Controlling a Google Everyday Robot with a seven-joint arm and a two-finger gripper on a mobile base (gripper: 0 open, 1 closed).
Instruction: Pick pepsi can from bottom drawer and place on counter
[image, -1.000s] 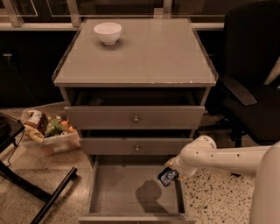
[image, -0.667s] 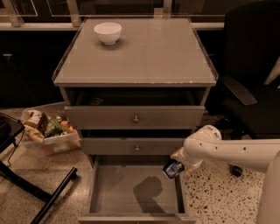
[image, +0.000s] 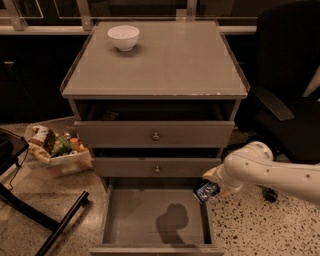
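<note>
The pepsi can (image: 205, 190) is small, dark blue with silver markings, and is held in my gripper (image: 210, 186) at the end of the white arm coming in from the right. It hangs tilted above the right rim of the open bottom drawer (image: 131, 220), whose grey floor is bare apart from the arm's shadow. The counter (image: 165, 62) is the flat grey top of the cabinet, well above and to the left of the can. The gripper's fingers are mostly hidden behind the can and the wrist.
A white bowl (image: 123, 37) sits at the counter's back left. Two knobbed drawers (image: 155, 135) stand above the bottom one, the top slightly open. A black office chair (image: 287, 95) is at the right. A box of snacks (image: 54, 148) and a black stand leg (image: 45, 220) are on the floor at left.
My gripper has lifted the can up and to the right, from inside the bottom drawer's right side to above its right rim.
</note>
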